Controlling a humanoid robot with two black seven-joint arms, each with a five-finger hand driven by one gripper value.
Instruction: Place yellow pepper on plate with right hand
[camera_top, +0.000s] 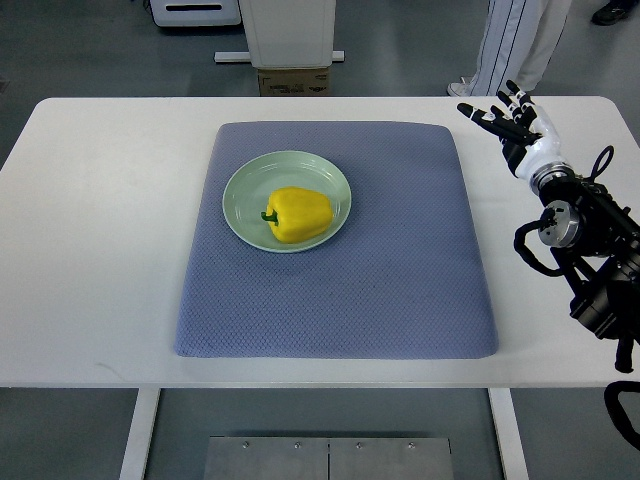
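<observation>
A yellow pepper (297, 214) with a green stem lies on its side on the pale green plate (242, 185), slightly right of the plate's middle. The plate sits on the upper left part of a blue-grey mat (400, 260). My right hand (507, 117) hovers over the white table's far right corner, well away from the plate. Its fingers are spread and hold nothing. The dark right arm runs down along the picture's right edge.
The white table (90, 250) extends wide on both sides of the mat. A person's legs (510, 45) in striped trousers stand behind the far edge near my right hand. A white pedestal with a cardboard box (293, 80) stands behind the table's middle.
</observation>
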